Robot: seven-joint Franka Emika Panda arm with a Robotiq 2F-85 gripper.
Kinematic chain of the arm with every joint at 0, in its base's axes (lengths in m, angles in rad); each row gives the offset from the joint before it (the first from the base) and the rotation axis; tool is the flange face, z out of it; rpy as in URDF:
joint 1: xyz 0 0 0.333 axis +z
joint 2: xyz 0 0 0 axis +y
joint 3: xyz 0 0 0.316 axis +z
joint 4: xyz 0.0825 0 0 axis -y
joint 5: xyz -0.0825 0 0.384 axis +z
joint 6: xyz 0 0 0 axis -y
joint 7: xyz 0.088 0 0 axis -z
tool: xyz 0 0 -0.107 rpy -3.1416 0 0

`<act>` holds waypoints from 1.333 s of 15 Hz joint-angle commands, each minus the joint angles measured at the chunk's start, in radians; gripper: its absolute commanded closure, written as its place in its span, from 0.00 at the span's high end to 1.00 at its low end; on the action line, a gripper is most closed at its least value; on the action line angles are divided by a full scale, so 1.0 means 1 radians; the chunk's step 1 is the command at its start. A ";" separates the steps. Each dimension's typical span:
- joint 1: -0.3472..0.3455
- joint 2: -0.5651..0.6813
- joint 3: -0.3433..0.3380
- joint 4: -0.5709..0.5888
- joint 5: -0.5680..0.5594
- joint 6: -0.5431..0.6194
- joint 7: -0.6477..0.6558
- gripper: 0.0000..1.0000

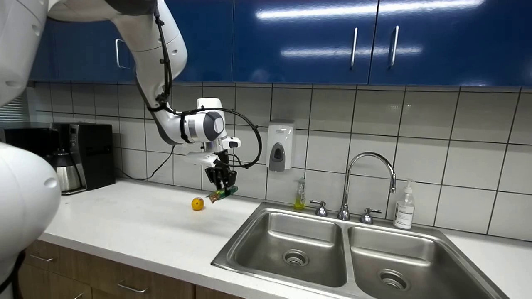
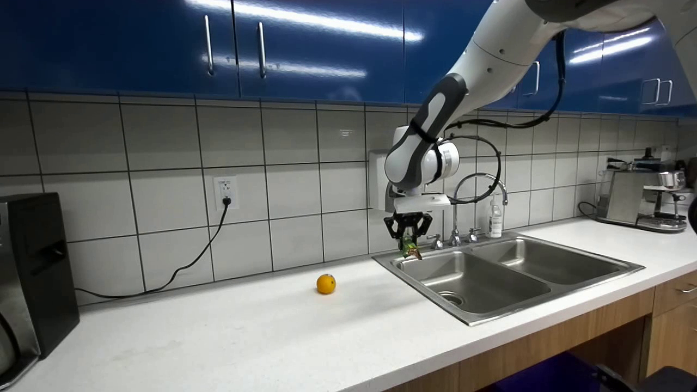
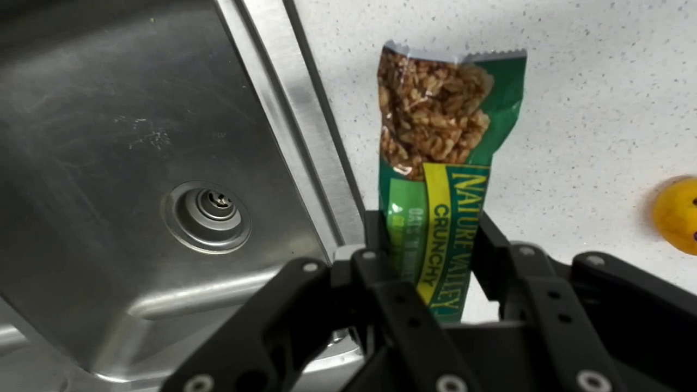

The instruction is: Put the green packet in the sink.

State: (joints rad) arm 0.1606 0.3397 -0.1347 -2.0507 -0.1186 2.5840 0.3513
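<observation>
One green packet point(image 3: 442, 182) is held above the white counter point(image 1: 145, 232), just beside the sink point(image 1: 230, 249). In the wrist view its print reads "NATURE VALLEY" and "CRUNCHY"; "OATS" is also legible, the wording after it partly covered. The gripper point(image 3: 427, 237) has the packet clamped between its jaws. The sink comprises two basins point(image 1: 286, 232), two drains point(image 1: 295, 258), one curved faucet point(image 1: 346, 187) and two handles point(image 1: 321, 209). One round orange object point(image 1: 198, 204) rests on the counter, apart from the sink. One pump bottle point(image 1: 404, 209) and one yellow-liquid bottle point(image 1: 299, 200) stand at the sink's back edge; the pump bottle's label is too small to read.
</observation>
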 commanded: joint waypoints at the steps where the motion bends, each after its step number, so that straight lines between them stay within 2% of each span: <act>1: -0.034 -0.037 -0.005 -0.045 -0.009 -0.012 0.027 0.15; 8: -0.089 -0.024 -0.054 -0.064 -0.007 0.006 0.045 0.15; 20: -0.165 0.035 -0.120 -0.029 -0.001 0.044 0.064 0.15</act>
State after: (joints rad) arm 0.0110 0.3601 -0.2502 -2.0973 -0.1184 2.6150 0.3906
